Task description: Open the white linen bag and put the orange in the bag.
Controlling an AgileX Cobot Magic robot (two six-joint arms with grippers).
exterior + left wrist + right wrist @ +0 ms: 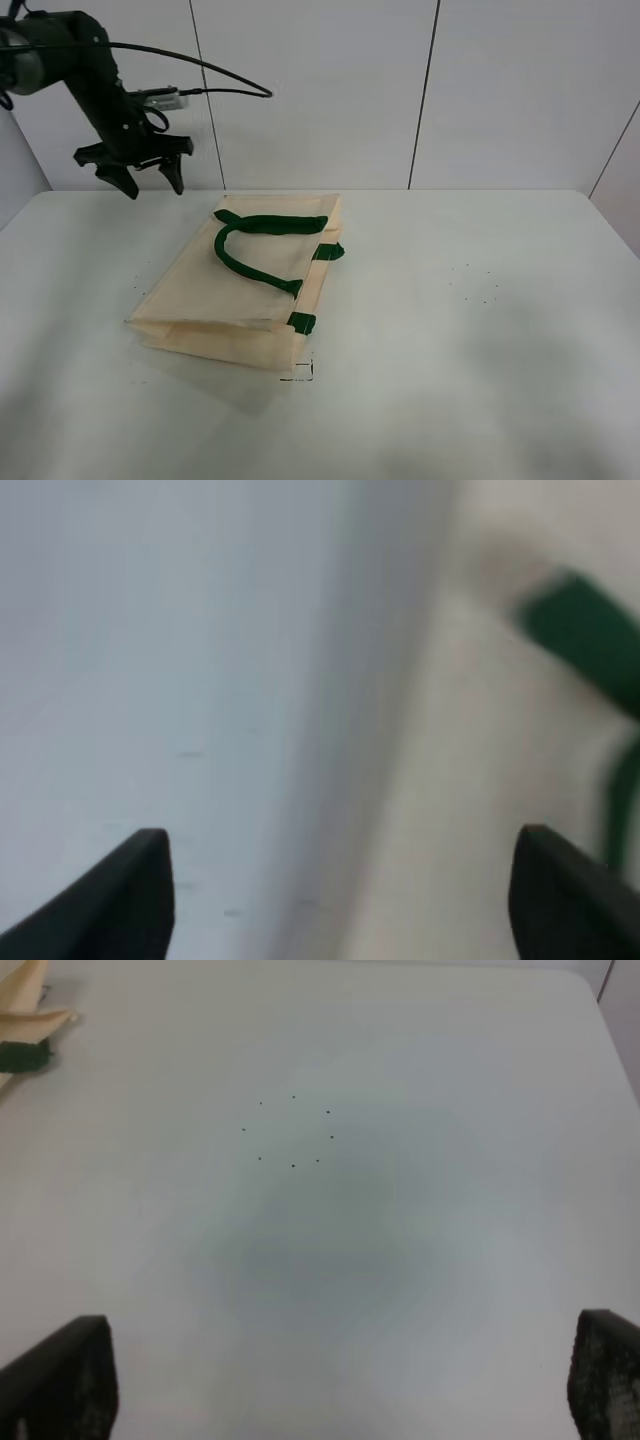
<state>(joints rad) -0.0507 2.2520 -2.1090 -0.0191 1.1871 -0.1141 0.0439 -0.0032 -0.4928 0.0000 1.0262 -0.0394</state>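
Observation:
The white linen bag lies flat on the table, left of centre, with its dark green handles on top and its mouth closed. My left gripper hangs open and empty above the table's back left, apart from the bag's far corner. In the left wrist view the gripper shows the blurred bag and a green handle. My right gripper is open and empty over bare table, and a bag corner shows at the edge. The orange is out of view.
The white table spreads to the right of the bag, with small black specks on it. A small corner mark lies by the bag's near corner. A white panelled wall stands behind. The left arm's cable loops above.

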